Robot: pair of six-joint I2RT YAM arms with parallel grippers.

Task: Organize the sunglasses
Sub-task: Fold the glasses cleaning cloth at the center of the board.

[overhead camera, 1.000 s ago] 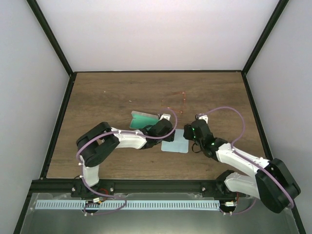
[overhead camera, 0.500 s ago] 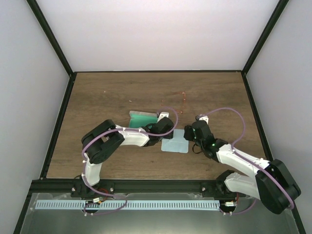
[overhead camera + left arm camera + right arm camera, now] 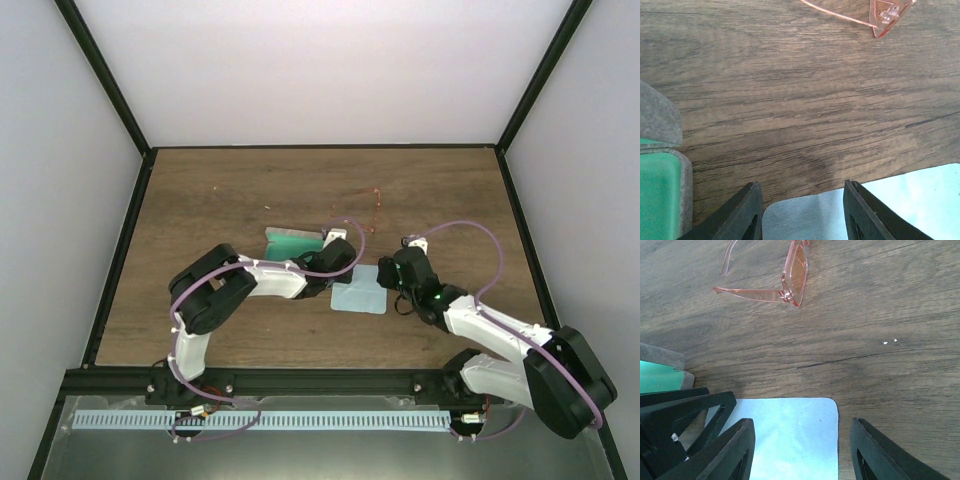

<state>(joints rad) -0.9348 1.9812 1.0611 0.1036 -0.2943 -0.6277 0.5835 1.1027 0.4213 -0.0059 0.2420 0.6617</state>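
Hovering at the far corners of the cloth (image 3: 790, 440), the left claw (image 3: 801, 197) and right claw (image 3: 801, 432) are both spread and empty, apparently positioned to lift it together. The sunglasses (image 3: 790, 280) lie farther off on the counter (image 3: 220, 200), untouched.

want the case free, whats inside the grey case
Only green lining shows inside the case; the sunglasses lie apart on the table. The left arm hides its near part.

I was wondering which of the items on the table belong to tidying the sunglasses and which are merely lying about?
Belonging to the job: sunglasses; probably also the open grey case and pale blue cloth.
Lying about: two tiny white specks on the table.
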